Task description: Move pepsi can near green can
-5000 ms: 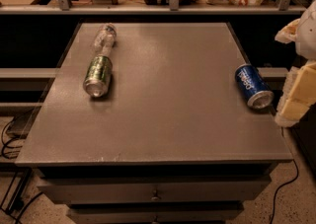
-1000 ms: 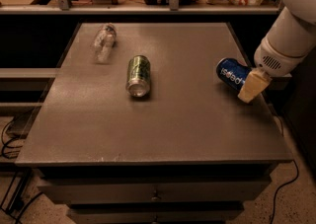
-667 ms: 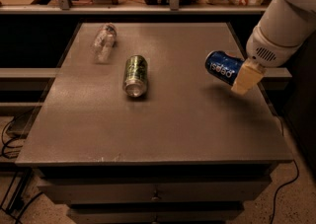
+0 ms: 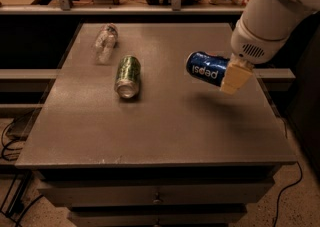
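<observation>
Aloft over table (image 4: pixel 150 131): jaws, pepsi can (image 4: pixel 205 69)

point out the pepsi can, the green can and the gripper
pepsi can (image 4: pixel 206 68): camera view, on its blue side by the white lettering
green can (image 4: pixel 128 73): camera view, middle of its green side
gripper (image 4: pixel 229 74): camera view, between its fingertips, shut on the pepsi can's right-hand end

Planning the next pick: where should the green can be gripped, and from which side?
Mid-body of the green can, from above: it lies on its side, ends toward and away from the camera, leaving both round flanks free. The pincer, at right, is shut on the pepsi can.
</observation>
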